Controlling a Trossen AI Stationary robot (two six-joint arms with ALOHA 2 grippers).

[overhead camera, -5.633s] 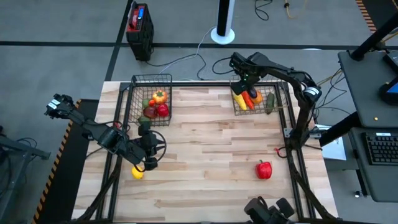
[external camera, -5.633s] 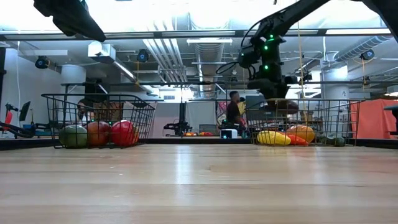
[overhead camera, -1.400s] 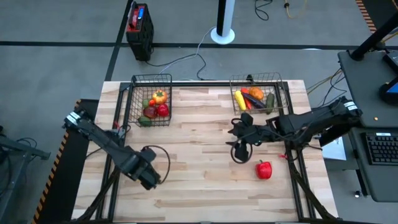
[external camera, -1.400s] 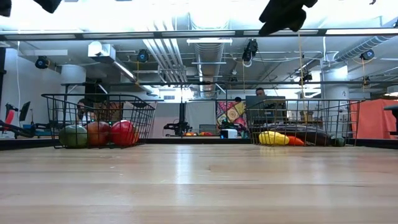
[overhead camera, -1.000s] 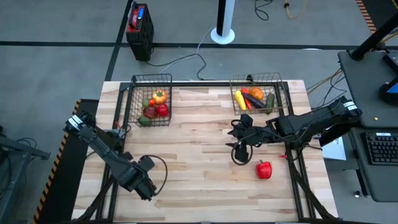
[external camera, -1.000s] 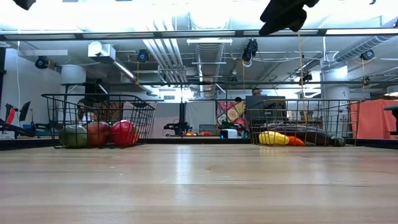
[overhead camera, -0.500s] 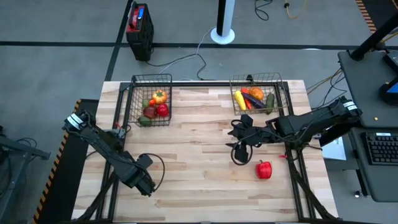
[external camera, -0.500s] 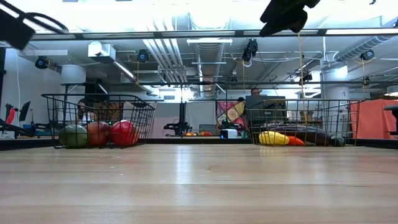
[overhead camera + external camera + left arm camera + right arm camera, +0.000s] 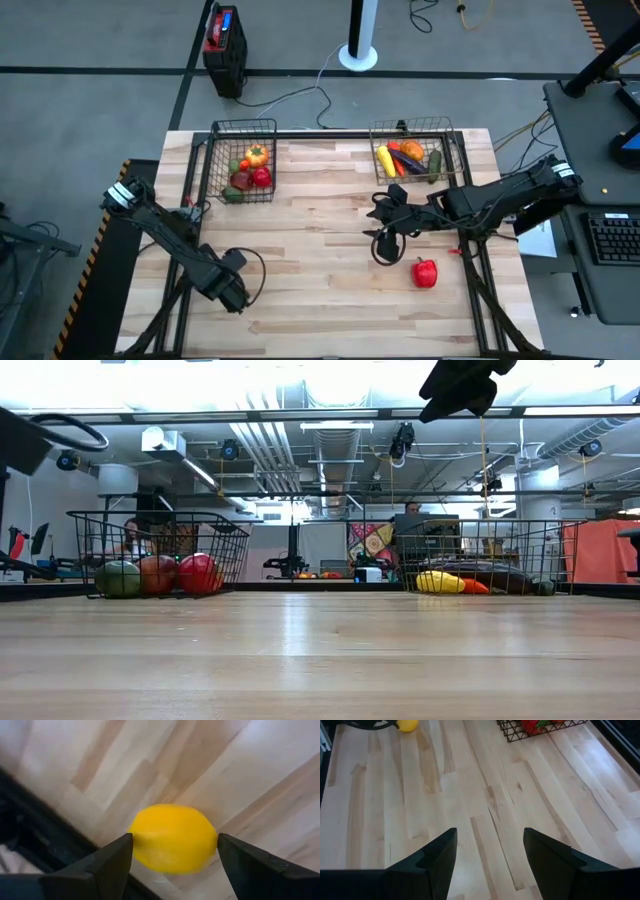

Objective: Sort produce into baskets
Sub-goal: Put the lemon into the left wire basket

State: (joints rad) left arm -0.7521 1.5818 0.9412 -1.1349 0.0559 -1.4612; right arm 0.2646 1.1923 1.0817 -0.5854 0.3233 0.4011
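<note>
Two wire baskets are counted at the worktop's (image 9: 330,270) far edge: the left basket (image 9: 243,164) holds about six pieces, the right basket (image 9: 412,158) about five. One red pepper (image 9: 425,272) lies loose just beside the right gripper (image 9: 388,240). A lemon (image 9: 173,838), hidden under the left gripper (image 9: 232,290) in the high view, is shown by the left wrist view between spread jaws, seemingly not gripped. The right jaws are seen parted, holding nothing.

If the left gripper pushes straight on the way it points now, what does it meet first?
Most likely the lemon. In the left wrist view it sits on the table directly between the left gripper's open fingers, with nothing in front of it. How near it is cannot be judged.
</note>
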